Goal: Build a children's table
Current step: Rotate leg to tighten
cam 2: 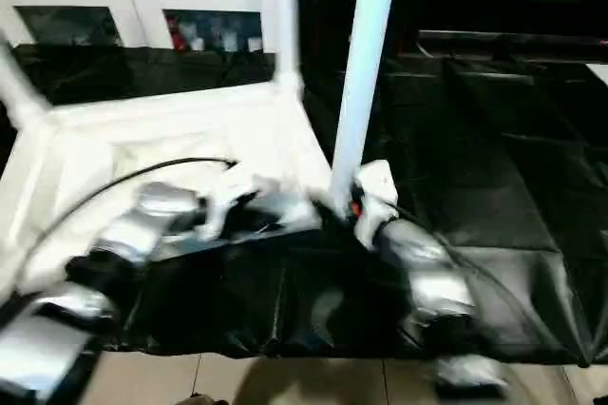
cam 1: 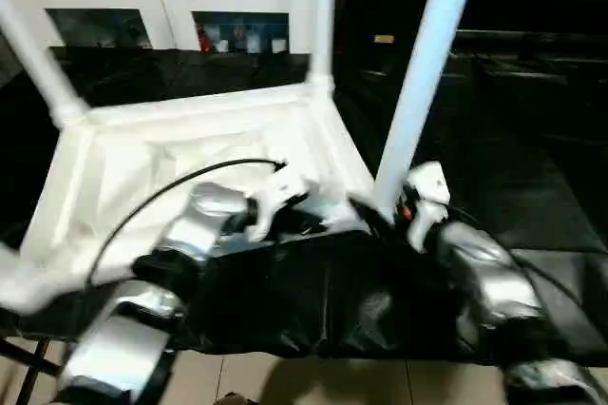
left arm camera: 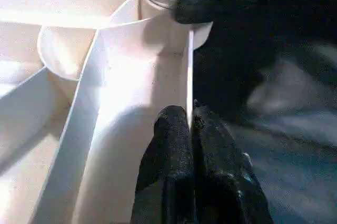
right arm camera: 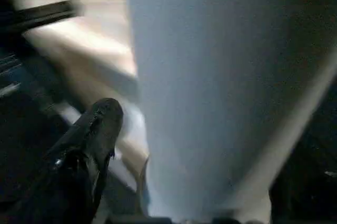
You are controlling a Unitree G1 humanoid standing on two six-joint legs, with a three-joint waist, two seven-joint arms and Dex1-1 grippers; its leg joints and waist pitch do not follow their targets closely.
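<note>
The children's table (cam 1: 142, 167) lies upside down on the black-sheeted work table, ribbed underside up, with white legs rising from its corner sockets. My left gripper (left arm camera: 190, 116) is shut on the thin upright rim wall at the near right edge, close to the corner socket. At that corner the near right leg (cam 1: 423, 72) stands tall and leans slightly. My right gripper (cam 1: 389, 210) sits at this leg's base, open, with one finger (right arm camera: 100, 124) standing off the leg (right arm camera: 210, 87). Two more legs, one (cam 1: 323, 15) and the other (cam 1: 38, 63), stand at the far corners.
A white glass-door cabinet (cam 1: 171, 6) stands behind the work table. Black sheet (cam 1: 532, 186) stretches to the right of the small table. The work table's front edge runs just below my forearms, with tiled floor (cam 1: 332, 381) beyond. A black cable (cam 1: 171, 186) arcs over my left arm.
</note>
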